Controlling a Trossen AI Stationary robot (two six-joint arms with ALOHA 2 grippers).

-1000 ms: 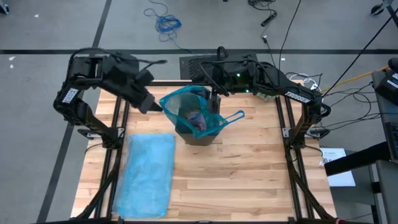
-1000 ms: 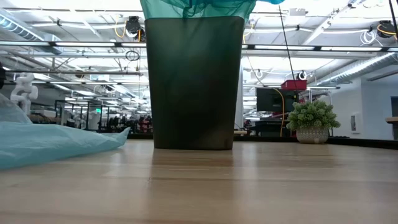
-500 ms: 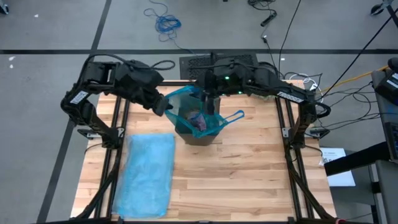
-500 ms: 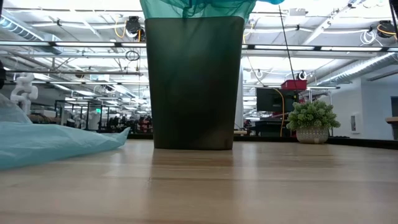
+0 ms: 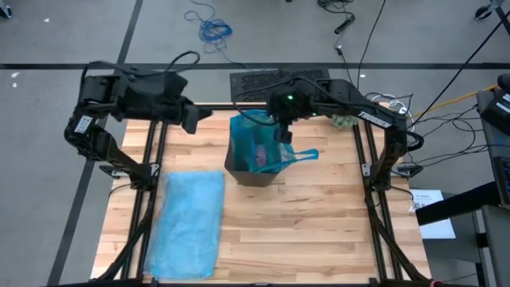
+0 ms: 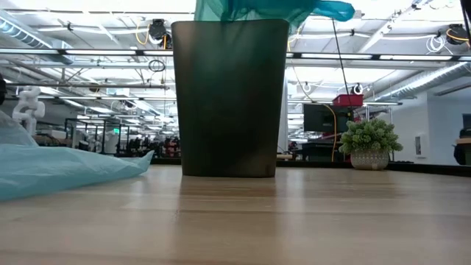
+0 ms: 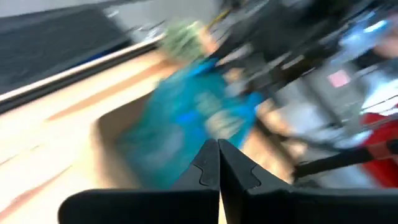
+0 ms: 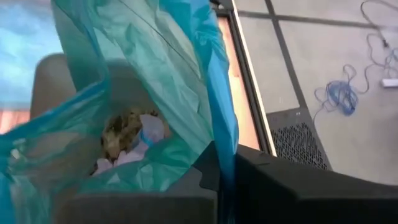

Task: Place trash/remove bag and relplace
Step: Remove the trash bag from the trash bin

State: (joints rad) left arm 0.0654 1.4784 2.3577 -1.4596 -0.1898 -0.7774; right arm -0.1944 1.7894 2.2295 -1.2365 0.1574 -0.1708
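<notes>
A dark bin (image 5: 253, 171) stands mid-table, lined with a teal bag (image 5: 253, 139) whose top rises above the rim (image 6: 250, 9). The trash (image 8: 127, 140), crumpled wads, lies inside the bag. My right gripper (image 5: 284, 130) is over the bin's far right corner, shut on the bag's film. My left gripper (image 5: 193, 119) hangs shut to the left of the bin, clear of the bag, with nothing between its fingers (image 7: 217, 171). A second, light blue bag (image 5: 191, 219) lies flat on the table's near left. My right gripper pinches the teal bag's film near its upper edge (image 8: 219, 146) between its two fingers, on the bag's far right side. The fingers slant down from the table's far side. The bag stays in the bin, its top gathered and drawn up toward the gripper.
A loop handle of the teal bag (image 5: 304, 153) sticks out past the bin's right side. A small potted green plant stands by the table's far right edge. Bare wood shows to the bin's near and right sides.
My left gripper has drawn back from the bag's left rim toward the table's far left and turned. The bag's mouth, earlier stretched wide to the left, has pulled in narrow and shifted right over the bin. My right gripper has tipped downward and moved slightly right.
</notes>
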